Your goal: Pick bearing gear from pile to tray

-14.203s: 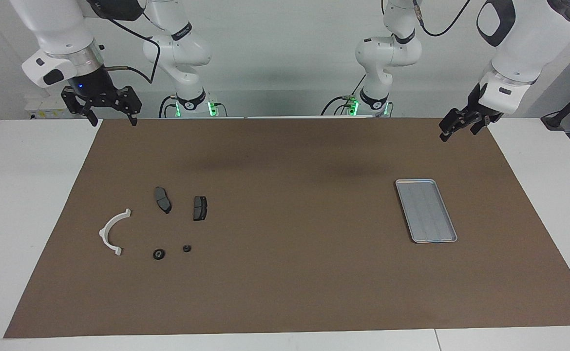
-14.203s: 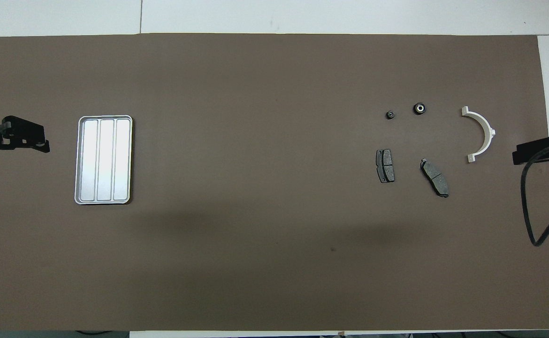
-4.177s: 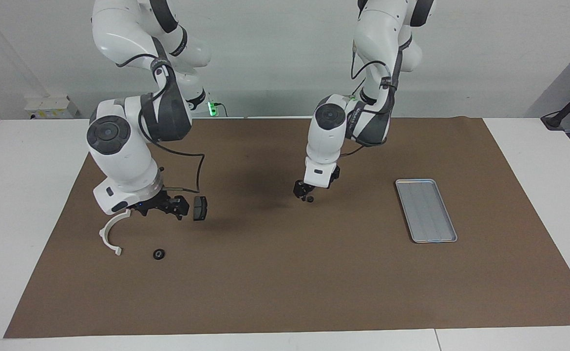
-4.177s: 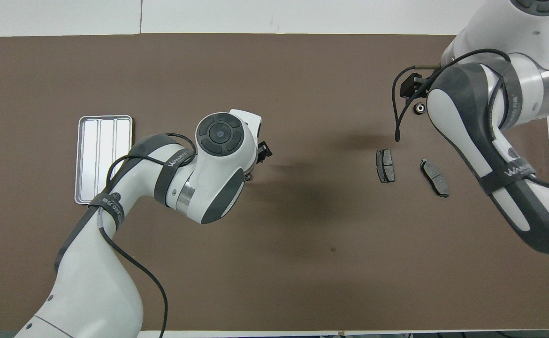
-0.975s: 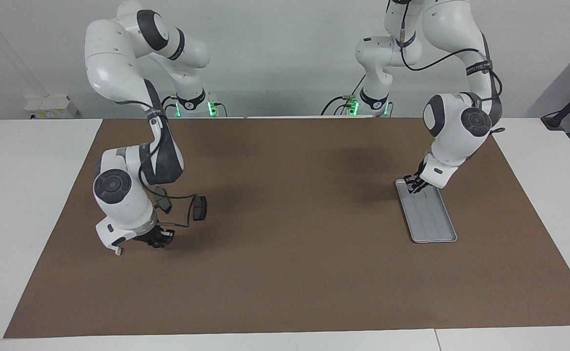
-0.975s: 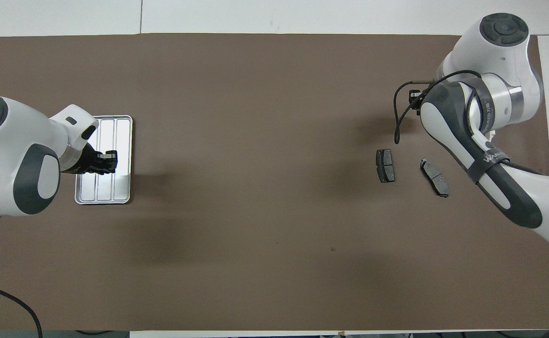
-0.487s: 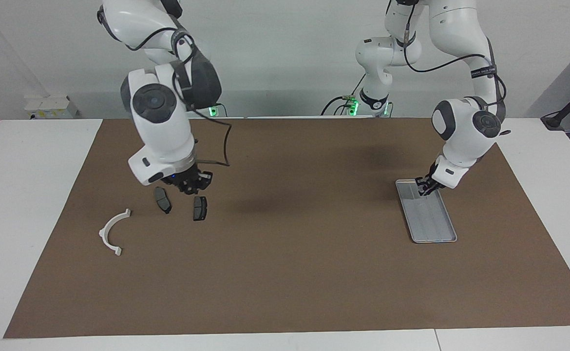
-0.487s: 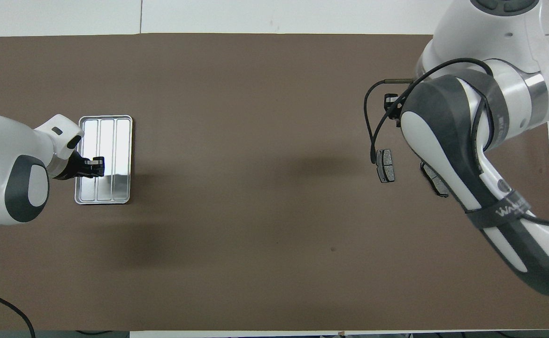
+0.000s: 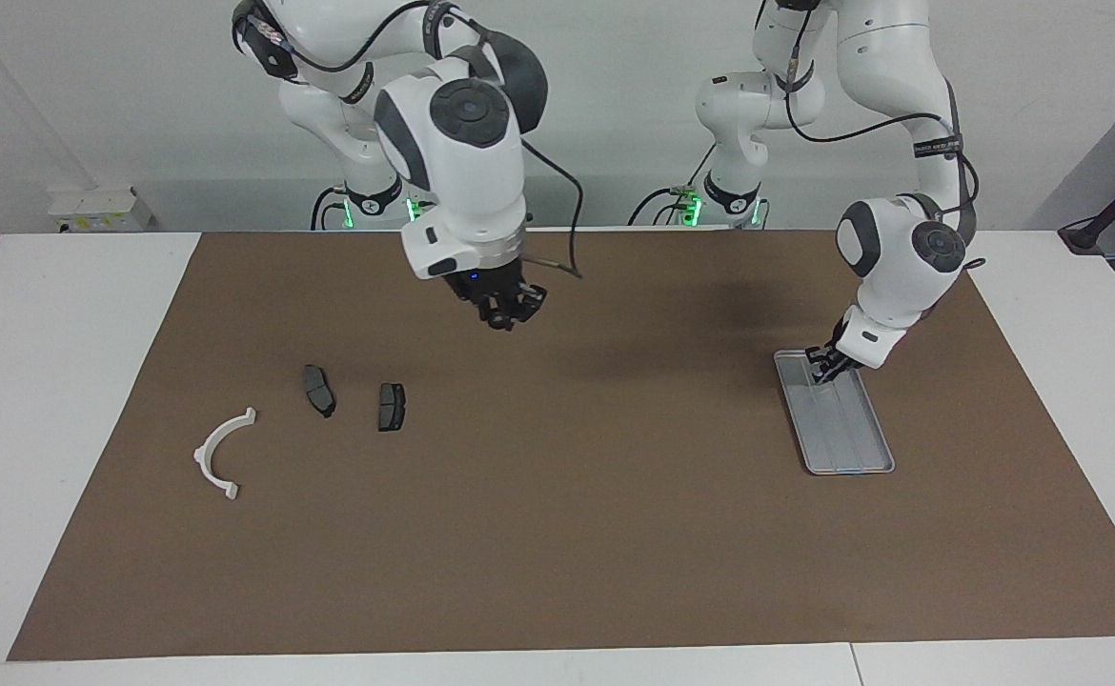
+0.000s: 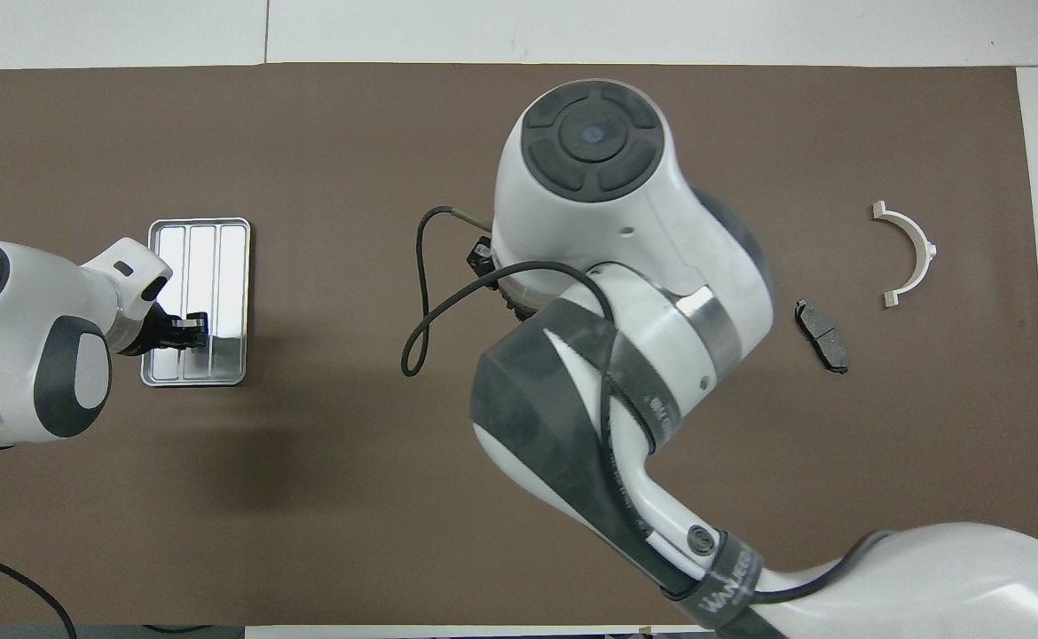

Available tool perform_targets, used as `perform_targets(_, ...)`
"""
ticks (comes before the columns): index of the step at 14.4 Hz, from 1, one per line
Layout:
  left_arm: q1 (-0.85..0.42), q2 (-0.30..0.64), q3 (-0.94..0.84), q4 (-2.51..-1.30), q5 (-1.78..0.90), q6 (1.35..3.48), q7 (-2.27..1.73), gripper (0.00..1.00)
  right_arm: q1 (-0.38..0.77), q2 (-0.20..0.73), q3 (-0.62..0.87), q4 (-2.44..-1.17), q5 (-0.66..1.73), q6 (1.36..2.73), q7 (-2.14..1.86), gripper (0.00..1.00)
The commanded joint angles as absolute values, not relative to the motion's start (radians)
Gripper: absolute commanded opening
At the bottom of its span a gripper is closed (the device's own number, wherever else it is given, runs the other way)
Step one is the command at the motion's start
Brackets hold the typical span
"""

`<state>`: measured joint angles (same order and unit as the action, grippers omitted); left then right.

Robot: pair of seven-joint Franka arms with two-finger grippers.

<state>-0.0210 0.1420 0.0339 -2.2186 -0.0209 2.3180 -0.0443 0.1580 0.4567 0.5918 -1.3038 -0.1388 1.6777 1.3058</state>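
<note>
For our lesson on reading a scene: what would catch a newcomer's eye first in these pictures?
First, the big right arm, its gripper raised over the middle of the brown mat. Then the left gripper, low over the silver tray at the left arm's end. Last, the white bracket and two dark pads at the right arm's end.

right arm (image 10: 625, 293) hides 1 brake pad overhead.

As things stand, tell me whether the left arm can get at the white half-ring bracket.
Probably not. The left gripper is low over the tray at its own end, while the white half-ring bracket lies at the right arm's end, with the right gripper in between.
</note>
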Motion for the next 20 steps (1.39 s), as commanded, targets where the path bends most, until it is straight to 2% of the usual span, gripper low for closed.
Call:
perform_targets(1,-0.017,0.132,0.028,-2.269,-0.023,2.382,-0.038,0.07,0.178,0.500,0.589,-1.385,-0.129,1.826,1.371,0.00)
perform_targets(2,-0.017,0.132,0.028,-2.269,-0.023,2.385,-0.038,0.31,0.176,0.500,0.588,-1.432,-0.129,1.886,1.373,0.00)
perform_targets(3,-0.015,0.132,0.028,-2.267,-0.023,2.382,-0.037,0.61,0.184,0.508,0.584,-1.454,-0.130,1.923,1.374,0.00)
perform_targets(4,-0.014,0.133,0.028,-2.257,-0.023,2.372,-0.037,0.73,0.207,0.538,0.580,-1.457,-0.143,1.949,1.394,0.00)
perform_targets(7,-0.018,0.135,0.026,-2.218,-0.028,2.335,-0.040,0.82,0.238,0.642,0.577,-1.462,-0.285,2.046,1.480,0.00)
perform_targets(9,-0.029,0.140,0.026,-2.162,-0.029,2.274,-0.052,1.00,0.241,0.679,0.575,-1.469,-0.299,2.101,1.482,0.00)
perform_targets(12,-0.052,0.135,0.023,-2.151,-0.029,2.273,-0.104,1.00,0.238,0.710,0.574,-1.505,-0.345,2.181,1.482,0.00)
perform_targets(17,-0.100,0.135,0.020,-2.118,-0.031,2.273,-0.227,1.00,0.218,0.709,0.565,-1.577,-0.365,2.281,1.482,0.00)
perform_targets(19,-0.129,0.133,0.020,-2.120,-0.031,2.276,-0.262,1.00,0.216,0.707,0.565,-1.577,-0.365,2.264,1.483,0.00)
perform_targets(20,-0.130,0.133,0.020,-2.120,-0.031,2.276,-0.264,1.00,0.216,0.706,0.565,-1.574,-0.365,2.261,1.485,0.16)
